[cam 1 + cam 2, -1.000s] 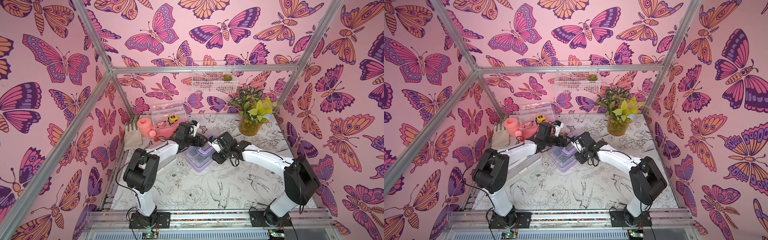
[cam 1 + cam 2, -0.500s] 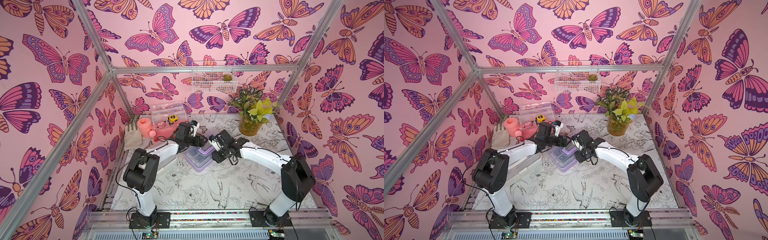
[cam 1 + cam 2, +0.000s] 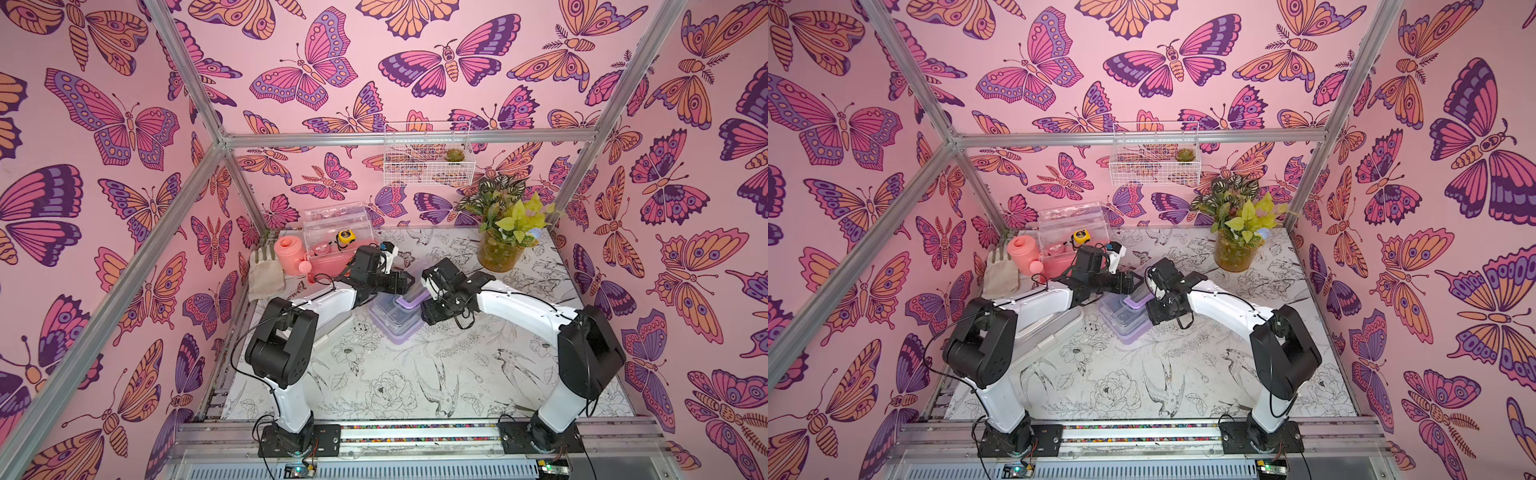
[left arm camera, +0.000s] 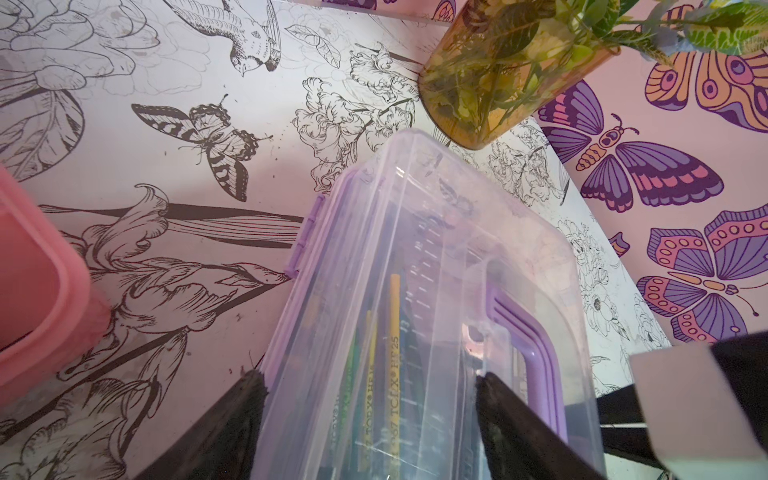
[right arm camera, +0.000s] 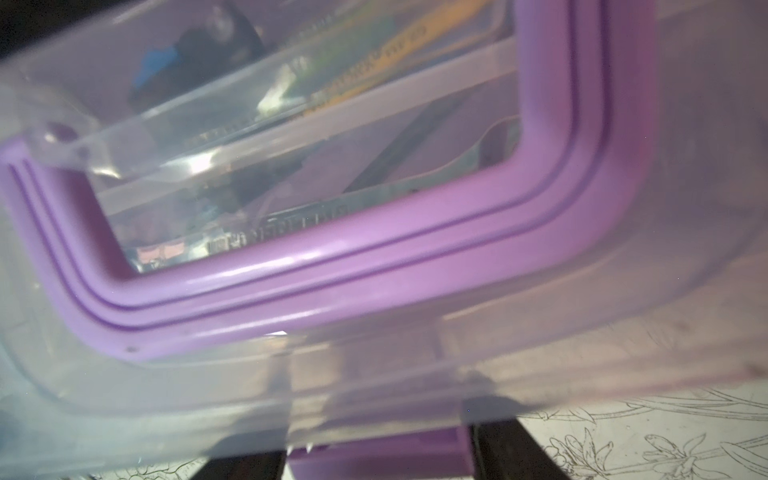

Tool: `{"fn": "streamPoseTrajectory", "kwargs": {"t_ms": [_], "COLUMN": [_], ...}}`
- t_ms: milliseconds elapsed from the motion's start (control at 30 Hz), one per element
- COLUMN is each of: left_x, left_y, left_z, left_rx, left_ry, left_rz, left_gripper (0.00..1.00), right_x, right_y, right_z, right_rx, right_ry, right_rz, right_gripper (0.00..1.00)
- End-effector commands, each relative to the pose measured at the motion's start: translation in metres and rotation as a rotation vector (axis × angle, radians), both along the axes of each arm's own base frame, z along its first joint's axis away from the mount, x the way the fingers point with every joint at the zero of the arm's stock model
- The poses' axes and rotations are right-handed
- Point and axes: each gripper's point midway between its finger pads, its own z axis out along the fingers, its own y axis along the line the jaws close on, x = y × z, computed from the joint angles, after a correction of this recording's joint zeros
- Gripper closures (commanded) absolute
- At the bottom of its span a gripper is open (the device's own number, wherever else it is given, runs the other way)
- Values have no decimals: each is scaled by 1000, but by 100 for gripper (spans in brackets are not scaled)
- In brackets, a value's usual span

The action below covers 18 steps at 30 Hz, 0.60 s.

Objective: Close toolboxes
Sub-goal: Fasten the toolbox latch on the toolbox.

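Note:
The purple toolbox (image 3: 395, 322) (image 3: 1126, 322) sits mid-table with its clear lid lying down on the base. My left gripper (image 3: 408, 279) (image 4: 370, 415) is open at its far-left end, one finger on the lid (image 4: 436, 257), the other beside the box wall. At the box's right side my right gripper (image 3: 424, 309) (image 5: 378, 457) is open, and its jaws flank the purple latch (image 5: 395, 451) under the lid's lip. The pink toolbox (image 3: 332, 259) stands at the back left, its lid (image 3: 336, 218) upright. The white toolbox (image 3: 337, 322) lies mostly under my left arm.
A pink watering can (image 3: 289, 255) and cloth gloves (image 3: 266, 276) sit left of the pink box. A plant in a glass vase (image 3: 498, 253) stands at the back right. A wire basket (image 3: 428, 160) hangs on the back wall.
My right gripper's jaws have widened at the purple box's latch, and that wrist has shifted slightly toward the box. The left arm has not moved.

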Motion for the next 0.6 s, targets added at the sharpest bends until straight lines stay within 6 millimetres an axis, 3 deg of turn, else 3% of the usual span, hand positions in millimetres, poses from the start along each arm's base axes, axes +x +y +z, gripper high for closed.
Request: {"fn": "streamPoseTrajectory", "kwargs": {"t_ms": [0,167,567], "left_x": [-42,-42,-42], "left_y": [23,23,27], "left_z": [-70,-71,-74], "left_rx": [147,148,150], "left_ry": [234,235,242], "left_rz": [0,-1,8], "left_gripper": [19,19,19], "right_x": [-11,-22,-17], "right_y": [-1,-13,11], "right_z": [2,-11,-6], "right_rx": [0,-34,205], "right_ry": [40,146,175], "right_rz": [-13,-113,-263], "right_gripper": [35,34,37]}}
